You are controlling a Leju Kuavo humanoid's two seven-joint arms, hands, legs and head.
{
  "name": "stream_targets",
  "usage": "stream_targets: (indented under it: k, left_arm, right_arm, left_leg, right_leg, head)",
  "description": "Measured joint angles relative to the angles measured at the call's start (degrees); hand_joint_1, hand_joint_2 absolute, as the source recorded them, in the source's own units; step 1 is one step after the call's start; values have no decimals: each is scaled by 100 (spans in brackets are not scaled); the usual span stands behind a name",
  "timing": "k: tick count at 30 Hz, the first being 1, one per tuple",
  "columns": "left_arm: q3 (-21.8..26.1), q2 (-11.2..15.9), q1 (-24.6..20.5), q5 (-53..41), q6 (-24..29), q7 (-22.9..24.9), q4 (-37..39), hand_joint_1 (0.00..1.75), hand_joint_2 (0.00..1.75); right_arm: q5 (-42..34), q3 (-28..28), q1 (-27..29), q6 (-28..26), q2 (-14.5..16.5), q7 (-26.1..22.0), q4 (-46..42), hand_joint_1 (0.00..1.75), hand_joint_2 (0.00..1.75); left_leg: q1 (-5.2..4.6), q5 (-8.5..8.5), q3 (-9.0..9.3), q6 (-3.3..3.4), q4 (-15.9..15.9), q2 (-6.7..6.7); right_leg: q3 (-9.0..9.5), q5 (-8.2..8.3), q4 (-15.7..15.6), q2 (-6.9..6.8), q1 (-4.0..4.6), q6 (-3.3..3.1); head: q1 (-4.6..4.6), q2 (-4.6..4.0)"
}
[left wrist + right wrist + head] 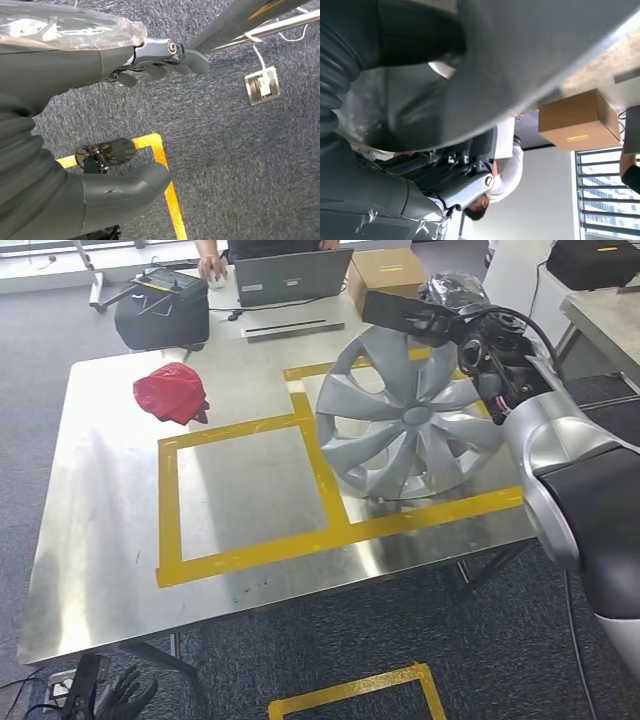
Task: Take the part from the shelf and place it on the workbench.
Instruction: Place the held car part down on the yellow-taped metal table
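Right hand is closed on the far right rim of the hubcap, which is held tilted, its lower edge touching or just above the table inside the right yellow tape frame; contact cannot be told for sure. For a good placing, the hubcap should be lowered until it lies flat within that frame, and the fingers should be released only when the weight is fully carried by the table. The metal top is smooth and shiny, so the hubcap may slide if it is dropped at an angle.

Left hand hangs beside the body over the grey carpet, with fingers apart and nothing held. A red cloth lies near the far left corner. Behind the table, a laptop, a black bag and a cardboard box are seen, with a person seated there.
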Motion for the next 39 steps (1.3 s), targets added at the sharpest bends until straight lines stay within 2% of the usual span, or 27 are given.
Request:
stream_targets:
  k: [2,6,9,13,29,33,39]
  left_arm:
    - [-10,0,-1,-6,1,-41,0,0,175]
    - [-14,1,-1,40,15,-73,0,0,0]
    - [-14,2,-1,69,39,-70,0,0,0]
    - [-14,2,-1,76,50,-60,0,0,175]
    - [-14,9,0,83,42,-51,0,0,175]
    - [-14,11,0,110,76,-51,0,0,0]
    - [-14,21,11,166,133,-55,0,0,0]
  right_arm:
    - [15,1,21,-5,22,1,0,0,0]
    - [21,3,60,-5,37,2,0,0,0]
    - [53,3,72,-5,39,5,0,0,0]
    - [97,3,74,-5,42,5,0,0,0]
    - [105,3,73,-45,42,7,0,0,0]
    - [-7,-4,72,-63,42,-39,0,0,0]
    - [-608,-144,43,-105,42,-385,0,0,0]
  left_leg:
    - [0,0,0,0,0,0]
    - [-1,0,-1,0,0,0]
    - [-1,0,-1,0,0,0]
    - [-2,0,-1,0,0,0]
    - [-1,0,0,0,0,0]
    - [-1,0,0,0,0,0]
    - [-1,0,0,0,0,0]
  right_leg:
    - [0,0,0,0,0,0]
    - [-1,0,0,0,0,0]
    - [-1,0,0,0,0,0]
    - [0,0,0,0,-1,0]
    - [0,0,0,0,-1,0]
    - [0,0,0,0,-1,0]
    - [0,0,0,0,-1,1]
  head:
    - [-1,0]
    - [1,0]
    - [4,0]
    - [3,0]
    - [3,0]
    - [3,0]
    - [2,0]
